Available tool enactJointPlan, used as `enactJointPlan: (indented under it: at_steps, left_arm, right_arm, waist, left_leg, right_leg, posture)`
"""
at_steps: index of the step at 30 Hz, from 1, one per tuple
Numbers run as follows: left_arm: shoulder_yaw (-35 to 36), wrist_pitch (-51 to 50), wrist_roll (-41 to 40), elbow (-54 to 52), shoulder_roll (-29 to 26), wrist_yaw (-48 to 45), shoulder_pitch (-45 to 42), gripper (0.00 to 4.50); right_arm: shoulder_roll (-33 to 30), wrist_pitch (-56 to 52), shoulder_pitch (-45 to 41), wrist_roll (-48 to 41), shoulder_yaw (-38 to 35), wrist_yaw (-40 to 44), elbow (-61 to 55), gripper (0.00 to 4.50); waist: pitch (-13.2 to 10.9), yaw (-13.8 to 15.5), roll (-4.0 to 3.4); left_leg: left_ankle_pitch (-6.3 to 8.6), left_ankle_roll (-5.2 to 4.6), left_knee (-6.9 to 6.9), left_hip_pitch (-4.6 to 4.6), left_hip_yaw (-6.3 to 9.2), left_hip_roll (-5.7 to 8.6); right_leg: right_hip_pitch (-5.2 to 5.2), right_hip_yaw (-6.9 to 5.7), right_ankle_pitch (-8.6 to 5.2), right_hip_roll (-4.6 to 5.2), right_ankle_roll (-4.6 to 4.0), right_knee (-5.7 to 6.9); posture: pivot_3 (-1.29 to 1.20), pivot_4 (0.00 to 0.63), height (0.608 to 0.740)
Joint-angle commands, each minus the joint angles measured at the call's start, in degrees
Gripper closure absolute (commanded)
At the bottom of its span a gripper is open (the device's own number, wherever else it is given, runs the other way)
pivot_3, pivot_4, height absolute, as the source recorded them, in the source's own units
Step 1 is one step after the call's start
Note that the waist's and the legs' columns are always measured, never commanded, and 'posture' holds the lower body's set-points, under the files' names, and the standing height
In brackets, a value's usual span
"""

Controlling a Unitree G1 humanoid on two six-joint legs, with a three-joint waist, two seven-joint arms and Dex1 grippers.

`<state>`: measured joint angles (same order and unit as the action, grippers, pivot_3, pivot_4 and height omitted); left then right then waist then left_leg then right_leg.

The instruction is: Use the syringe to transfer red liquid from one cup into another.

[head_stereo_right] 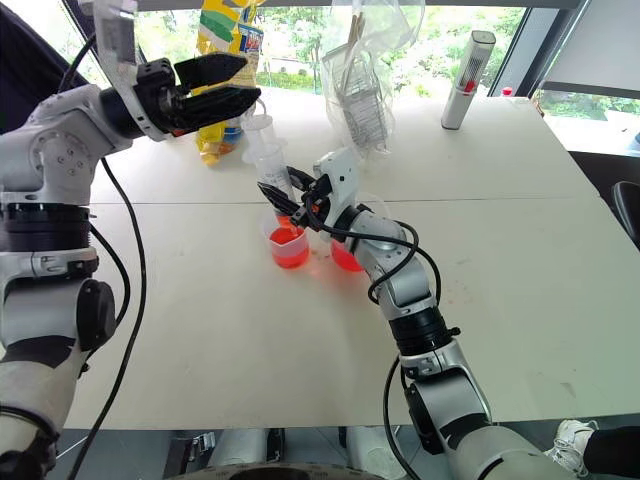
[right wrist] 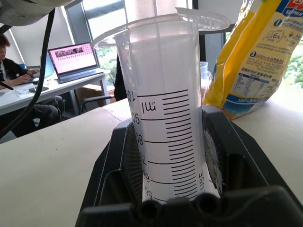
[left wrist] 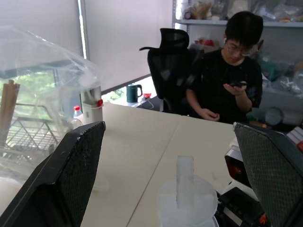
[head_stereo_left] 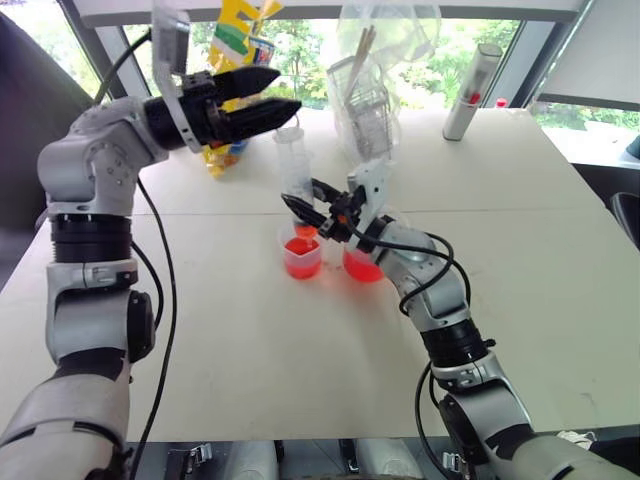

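Note:
The syringe (head_stereo_left: 295,160) stands upright over the table, its clear graduated barrel (right wrist: 168,123) clamped between the fingers of my right gripper (head_stereo_left: 308,204), which is shut on it. Its reddish tip dips toward the smaller cup (head_stereo_left: 302,256), which holds red liquid (head_stereo_left: 302,262). The larger cup (head_stereo_left: 362,264), also holding red liquid, stands just to the right, partly hidden behind my right wrist. My left gripper (head_stereo_left: 288,90) hovers open above and to the left of the syringe. The ringed plunger top (left wrist: 187,194) lies between its two fingers without touching them.
At the table's far side are a yellow snack bag (head_stereo_left: 235,50), a clear plastic bag over a wire basket (head_stereo_left: 370,95) and a white cylindrical bottle with a red mark (head_stereo_left: 472,92). A person (left wrist: 229,71) sits beyond the table's end.

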<state>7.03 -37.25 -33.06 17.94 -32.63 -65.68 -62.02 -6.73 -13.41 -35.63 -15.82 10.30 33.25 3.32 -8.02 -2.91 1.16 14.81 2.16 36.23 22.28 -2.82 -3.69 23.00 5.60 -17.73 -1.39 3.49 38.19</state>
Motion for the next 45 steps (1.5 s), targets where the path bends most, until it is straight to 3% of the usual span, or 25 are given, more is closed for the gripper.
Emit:
enactJointPlan:
  at_steps: [1,2,5,12,21,45]
  left_arm:
    - [-1.0,0.3,0.8,-1.1,-1.4,-1.0,0.0,0.04]
    - [-1.4,0.7,1.1,-1.1,-1.5,-1.0,0.4,0.04]
    - [-1.5,1.1,1.3,-0.5,-1.2,-0.5,0.6,0.93]
    - [-1.3,1.3,1.4,-0.1,-0.5,-0.1,0.8,4.45]
    - [-5.4,0.8,2.7,-5.3,-0.6,-2.3,5.1,4.45]
    - [-7.8,1.1,4.1,-9.4,-1.7,-3.0,10.7,4.45]
  right_arm:
    - [0.3,0.8,-0.3,0.2,-0.5,0.0,-2.9,3.10]
    - [0.3,0.8,-0.3,0.2,-0.5,0.0,-2.9,3.10]
    - [0.3,0.7,-0.4,0.2,-0.5,-0.1,-3.0,3.10]
    - [0.2,0.4,-0.5,0.2,-0.4,-0.1,-3.4,3.10]
    - [-0.5,-3.2,-1.6,-1.5,-2.0,-0.5,-7.3,3.10]
    - [-0.4,-15.0,-8.1,-9.2,-7.0,-1.6,-14.7,3.10]
  waist:
    - [0.0,0.0,0.00]
    - [0.0,-0.1,0.00]
    - [0.0,-0.1,0.00]
    - [0.0,0.0,0.00]
    - [0.0,-0.2,0.00]
    - [0.0,-0.8,0.00]
  left_leg:
    - [0.00,0.00,0.00,0.00,-0.01,0.00]
    - [0.00,0.00,0.00,0.00,0.00,0.00]
    - [0.00,0.00,0.01,0.00,0.00,0.00]
    - [0.00,0.00,0.01,0.01,0.00,0.00]
    - [0.00,0.00,0.00,0.01,0.01,-0.03]
    - [0.00,0.01,0.00,0.02,0.03,-0.02]
  right_leg:
    - [0.00,0.00,0.00,0.00,0.00,0.00]
    - [0.00,0.01,0.00,0.00,0.00,0.00]
    - [0.00,0.01,0.00,0.01,0.00,0.01]
    - [0.00,0.01,0.00,0.02,0.00,0.00]
    - [0.00,0.04,0.00,0.04,0.00,0.00]
    - [0.00,0.05,0.00,0.04,0.00,0.00]
  posture:
    - [0.00,0.150,0.739]
    - [0.00,0.150,0.739]
    - [0.00,0.150,0.739]
    - [0.00,0.150,0.739]
    - [0.00,0.150,0.739]
    - [0.00,0.150,0.739]
